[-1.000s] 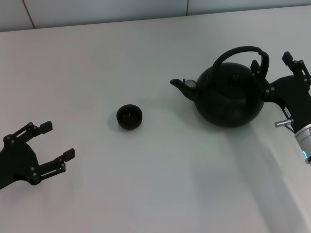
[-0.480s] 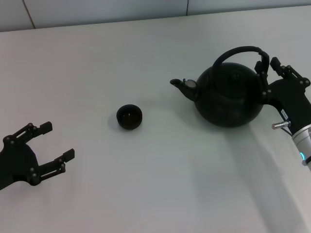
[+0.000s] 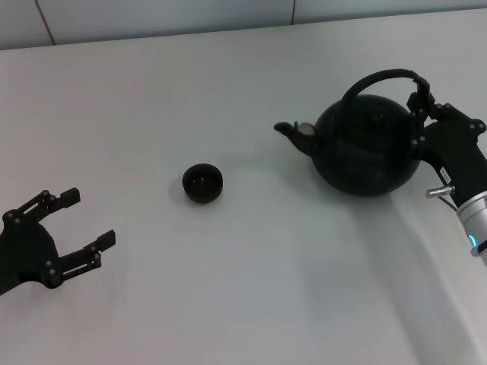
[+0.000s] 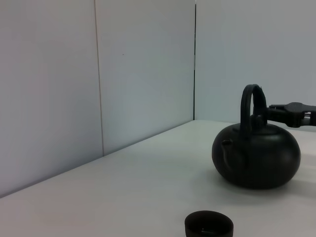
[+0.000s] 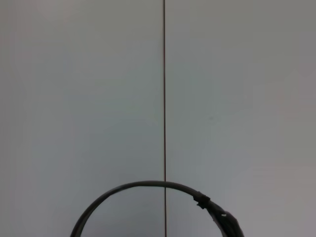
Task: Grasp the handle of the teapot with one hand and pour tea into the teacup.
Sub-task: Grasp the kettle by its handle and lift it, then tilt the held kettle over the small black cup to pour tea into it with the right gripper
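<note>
The black teapot (image 3: 364, 152) stands at the right of the white table, its spout pointing left toward the teacup (image 3: 202, 183). Its arched handle (image 3: 380, 77) rises over the lid. My right gripper (image 3: 419, 103) is at the handle's right end and shut on it. In the left wrist view the teapot (image 4: 256, 155), the handle (image 4: 249, 101), the right gripper (image 4: 277, 108) and the teacup (image 4: 209, 225) all show. The right wrist view shows only the handle's arch (image 5: 148, 184). My left gripper (image 3: 91, 217) is open and empty at the front left.
The white table (image 3: 251, 289) ends at a grey panelled wall (image 3: 167, 15) behind. A vertical panel seam (image 5: 164, 89) runs down that wall. A wide stretch of table lies between teacup and teapot.
My right gripper has closed its fingers on the handle. The teapot has shifted slightly to the right. The left arm has barely moved.
</note>
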### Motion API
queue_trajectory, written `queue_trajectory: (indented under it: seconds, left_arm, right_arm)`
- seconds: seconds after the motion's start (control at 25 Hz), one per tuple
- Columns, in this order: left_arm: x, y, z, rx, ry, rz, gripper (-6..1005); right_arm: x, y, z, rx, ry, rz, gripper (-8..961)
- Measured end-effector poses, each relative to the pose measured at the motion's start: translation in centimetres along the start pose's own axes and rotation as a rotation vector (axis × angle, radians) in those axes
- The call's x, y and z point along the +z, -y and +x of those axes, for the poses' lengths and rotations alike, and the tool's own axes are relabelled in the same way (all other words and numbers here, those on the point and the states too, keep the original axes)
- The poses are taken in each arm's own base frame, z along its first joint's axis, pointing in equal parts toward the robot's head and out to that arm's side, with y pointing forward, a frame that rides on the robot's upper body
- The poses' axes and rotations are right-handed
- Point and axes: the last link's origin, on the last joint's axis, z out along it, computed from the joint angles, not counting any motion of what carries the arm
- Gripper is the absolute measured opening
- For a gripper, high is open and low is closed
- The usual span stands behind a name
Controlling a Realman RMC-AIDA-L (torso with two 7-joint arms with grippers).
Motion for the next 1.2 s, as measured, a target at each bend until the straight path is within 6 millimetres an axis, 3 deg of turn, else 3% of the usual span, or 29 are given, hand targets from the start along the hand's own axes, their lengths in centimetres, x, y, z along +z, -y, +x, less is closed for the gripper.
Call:
queue_trajectory:
  seconds: [0.84,1.2]
  left_arm:
    - [0.0,-0.1,-0.1,-0.003,-0.001,0.001,863]
    - [-0.1,-0.2,-0.1,-0.005,-0.002,0.001,864]
  right_arm:
    - [0.8,1.0,-2.1,-0.044,0.115,-0.04,87]
    - [2.9,1.0,-2.8,-0.064,0.109,-0.226,91]
